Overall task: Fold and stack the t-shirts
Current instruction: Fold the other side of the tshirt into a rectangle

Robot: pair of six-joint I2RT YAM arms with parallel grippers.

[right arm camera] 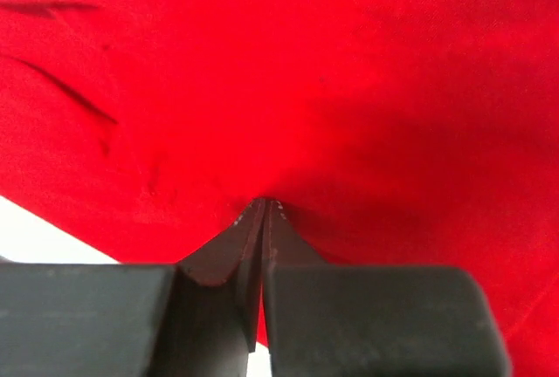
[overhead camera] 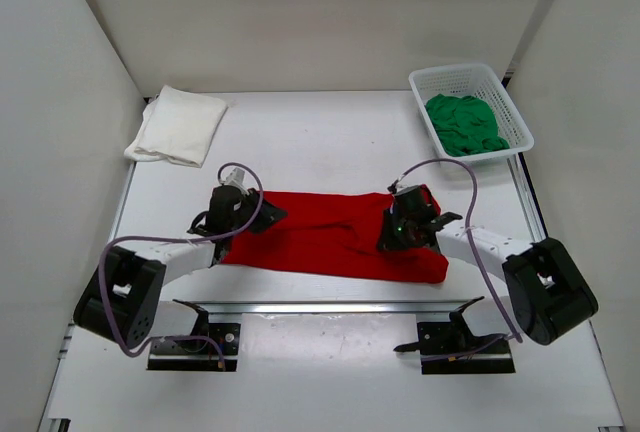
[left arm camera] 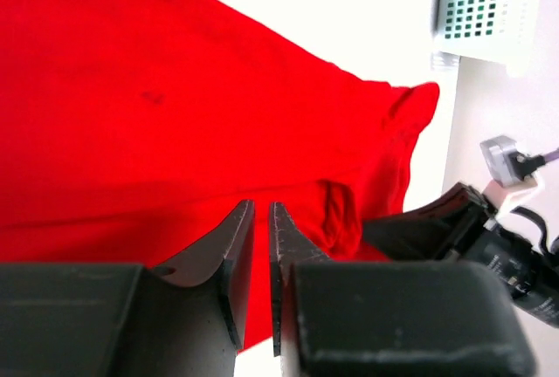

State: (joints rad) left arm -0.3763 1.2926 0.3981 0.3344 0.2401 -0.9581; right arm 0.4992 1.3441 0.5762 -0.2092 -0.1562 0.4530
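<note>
The left gripper is held above, and the right sits low on, the red t-shirt (overhead camera: 320, 234). It lies spread out, long side running left to right, on the worktop (overhead camera: 320, 142) just ahead of the arm bases.

The left gripper (overhead camera: 258, 214) is at the shirt's left end. In the left wrist view its fingers are nearly together, with only a thin slit between them and the tips over red cloth. Cannot tell whether any cloth is caught in that slit.

The right gripper (overhead camera: 402, 235) is on the shirt's right part, short of the right edge. In the right wrist view its fingers are nearly together, with a thin gap. The tips are pushed into the red cloth. Cannot tell whether any of it is held. Creases run across the cloth to the left of the tips.

The white t-shirt (overhead camera: 180, 124) lies folded at the far left corner of the worktop, well apart from the red one. The green t-shirt (overhead camera: 465, 124) is bunched up inside the white mesh basket (overhead camera: 455, 74) at the far right corner.
</note>
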